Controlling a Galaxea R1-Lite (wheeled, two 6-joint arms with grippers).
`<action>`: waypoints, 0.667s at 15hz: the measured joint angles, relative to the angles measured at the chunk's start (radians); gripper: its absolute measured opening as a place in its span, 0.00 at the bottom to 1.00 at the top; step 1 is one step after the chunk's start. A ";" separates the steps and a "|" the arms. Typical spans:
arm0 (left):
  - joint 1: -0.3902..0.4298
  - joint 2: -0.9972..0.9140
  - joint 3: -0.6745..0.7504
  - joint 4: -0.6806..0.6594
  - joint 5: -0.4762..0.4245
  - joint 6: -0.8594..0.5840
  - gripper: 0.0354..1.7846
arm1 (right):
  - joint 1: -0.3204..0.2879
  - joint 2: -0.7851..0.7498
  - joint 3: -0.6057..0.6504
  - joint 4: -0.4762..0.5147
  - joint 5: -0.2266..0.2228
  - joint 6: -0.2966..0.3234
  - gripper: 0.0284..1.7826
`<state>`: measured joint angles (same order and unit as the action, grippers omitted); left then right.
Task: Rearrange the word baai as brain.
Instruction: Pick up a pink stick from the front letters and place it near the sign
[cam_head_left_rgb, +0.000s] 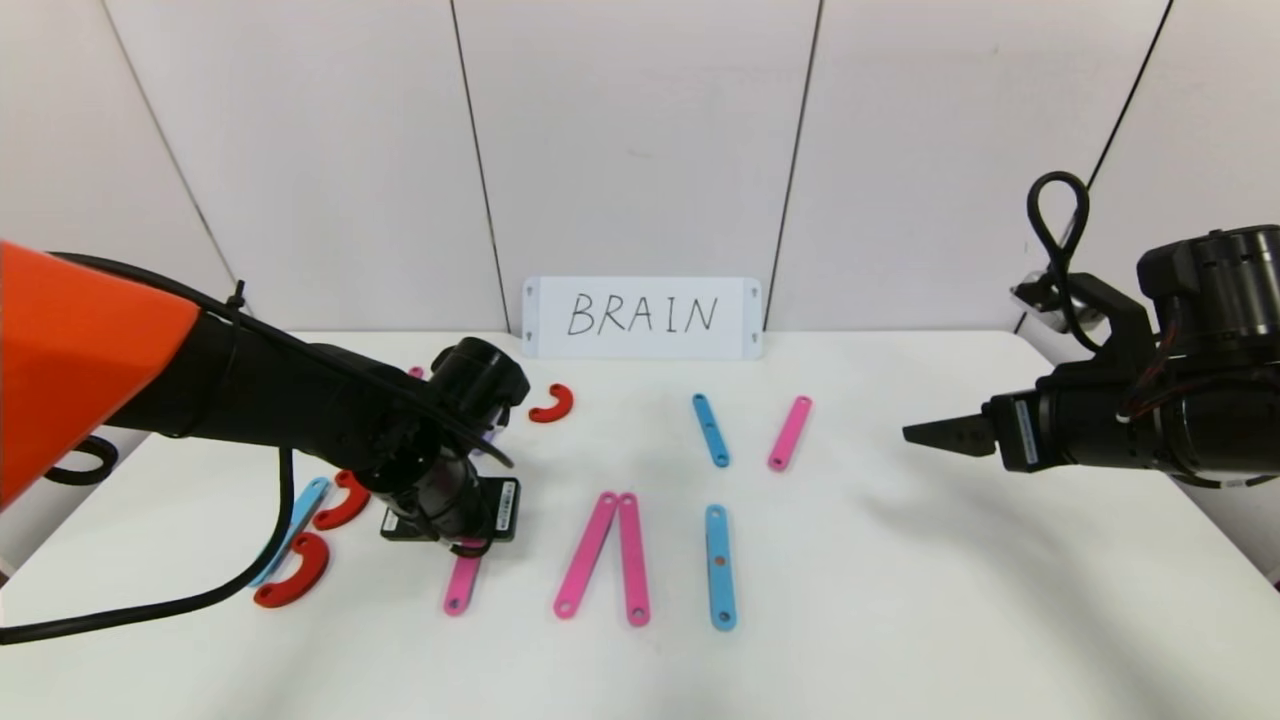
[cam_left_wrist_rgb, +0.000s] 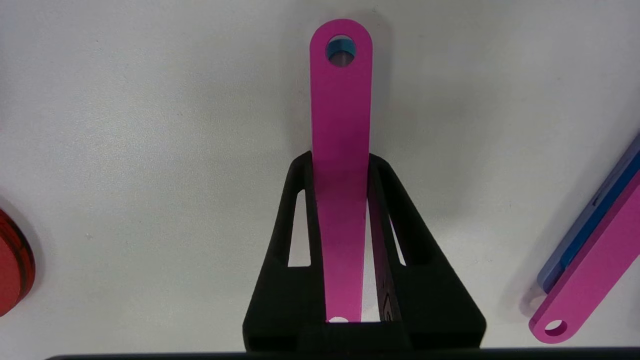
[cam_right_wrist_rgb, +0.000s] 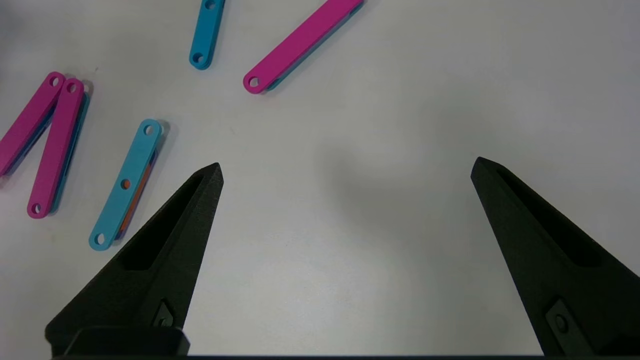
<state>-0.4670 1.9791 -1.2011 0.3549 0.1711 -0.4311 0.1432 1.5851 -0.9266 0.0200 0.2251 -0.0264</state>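
While scattered across the white table (cam_head_left_rgb: 900, 600), shows as loose flat plastic pieces rather than tidy letters: the word baai (cam_head_left_rgb: 600, 500), spread from the left edge to the middle, nearer the front edge than the back. Counts largest first: two long pink bars (cam_head_left_rgb: 605, 557) touching at their far ends in a narrow wedge at the centre, beside them an upright long blue bar (cam_head_left_rgb: 720, 567) with a hole at each end and one midway; nearer the back edge, a shorter blue bar (cam_head_left_rgb: 711, 430) and a short pink bar (cam_head_left_rgb: 789, 433) leaning apart; by the left edge, a pale blue bar (cam_head_left_rgb: 300, 510) with red C-shaped curves (cam_head_left_rgb: 293, 572) just beside it, plus one more red curve (cam_head_left_rgb: 552, 404) towards the back. Clamps, with narrowed black jaws, the left gripper (cam_left_wrist_rgb: 341, 165) on both long sides of a smooth pink bar (cam_left_wrist_rgb: 341, 125), rounded at the end with a hole. Hovers over the right edge, spread wide and holding nothing, the right gripper (cam_right_wrist_rgb: 345, 170). Stands at the back edge a white card (cam_head_left_rgb: 642, 317) with handwritten BRAIN.
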 joint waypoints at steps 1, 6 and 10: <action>-0.002 -0.003 0.000 0.000 0.000 0.000 0.15 | 0.000 -0.001 0.001 0.000 0.000 0.000 0.97; -0.013 -0.021 -0.085 0.011 -0.002 0.021 0.15 | 0.000 -0.003 0.001 0.000 0.000 0.001 0.97; -0.024 0.006 -0.292 0.107 -0.002 0.040 0.15 | -0.001 -0.015 0.003 0.001 0.000 0.002 0.97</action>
<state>-0.4915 1.9849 -1.4932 0.4623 0.1687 -0.3911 0.1419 1.5702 -0.9232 0.0206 0.2255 -0.0240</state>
